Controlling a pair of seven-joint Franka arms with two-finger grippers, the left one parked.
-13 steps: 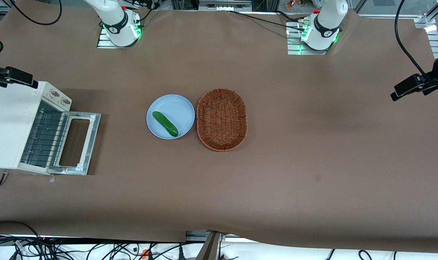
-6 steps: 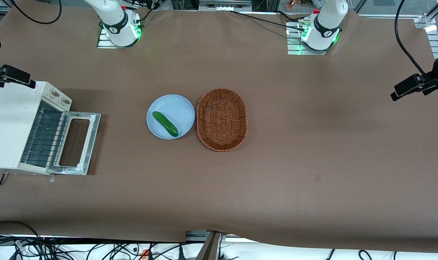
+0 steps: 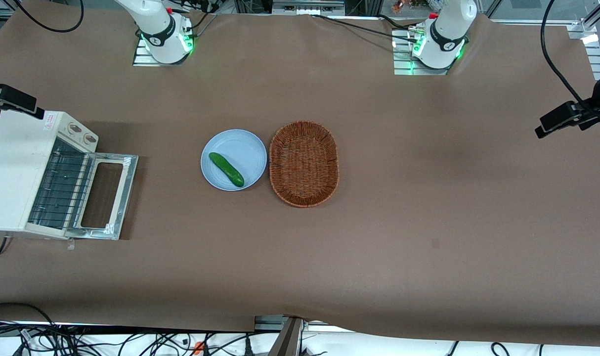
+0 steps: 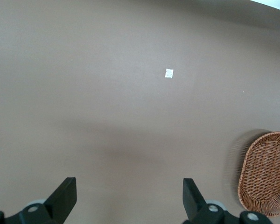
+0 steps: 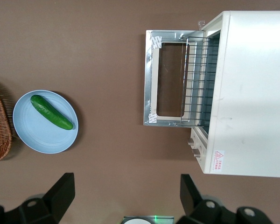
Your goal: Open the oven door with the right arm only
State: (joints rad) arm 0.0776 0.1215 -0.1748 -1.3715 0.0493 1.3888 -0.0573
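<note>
Oven door (image 5: 170,83): folded flat open, well below the raised gripper (image 5: 126,200), jaws spread, gripping nothing.

The oven door (image 3: 105,197) lies folded flat on the brown table (image 3: 428,198), its wire rack (image 3: 63,190) exposed, with bare table in front of it as far as the blue plate (image 3: 240,143) and wicker basket (image 3: 304,163). The gripper (image 5: 126,196), fingers spread wide, hangs high above the oven's knob end, touching nothing.
</note>
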